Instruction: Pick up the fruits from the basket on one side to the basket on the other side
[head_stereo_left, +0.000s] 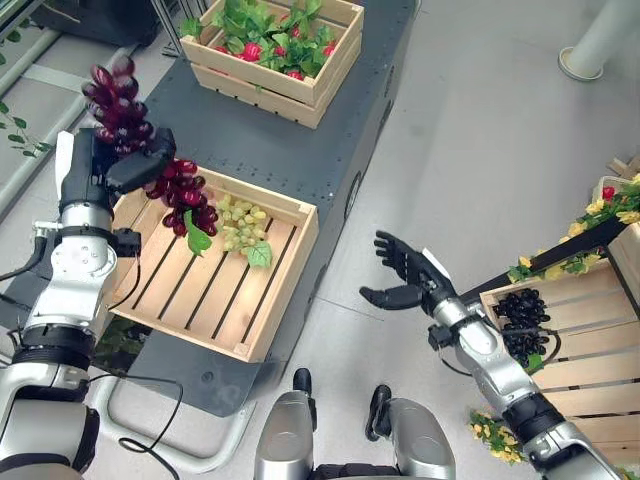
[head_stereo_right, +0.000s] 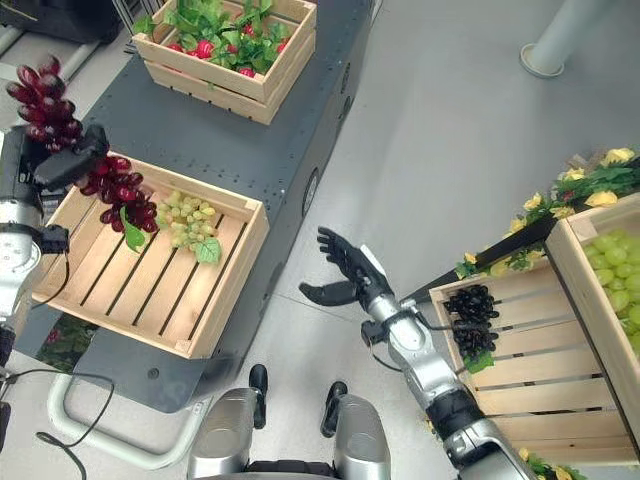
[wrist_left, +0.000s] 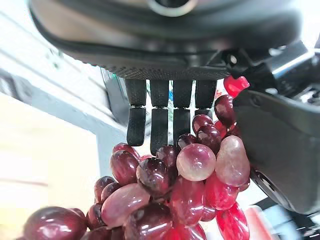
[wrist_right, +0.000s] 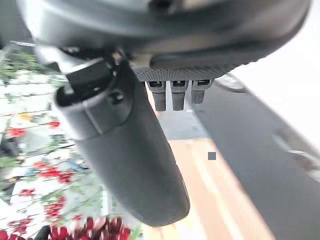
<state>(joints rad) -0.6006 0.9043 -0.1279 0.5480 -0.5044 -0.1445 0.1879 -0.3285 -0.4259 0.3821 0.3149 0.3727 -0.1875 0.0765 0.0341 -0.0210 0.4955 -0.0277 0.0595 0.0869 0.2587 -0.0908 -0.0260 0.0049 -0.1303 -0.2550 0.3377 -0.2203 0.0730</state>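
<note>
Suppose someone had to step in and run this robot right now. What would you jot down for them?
Left robot hand: shut on a red grape bunch, lifted above the left crate.
Right robot hand: open, holding nothing, between the two crates.
In the left crate: a green grape bunch.
Right crate: black grapes inside.
Done: one bunch picked up.
Left: carry it to the right crate, then move the green one.

Left and right eye views: taken from the head, looking steeply down; the slatted crate (head_stereo_left: 215, 275) on the dark tabletop (head_stereo_left: 300, 150) and the floor are shared. Left and right wrist views: taken from very close, along each hand's fingers (wrist_left: 160, 115).
</note>
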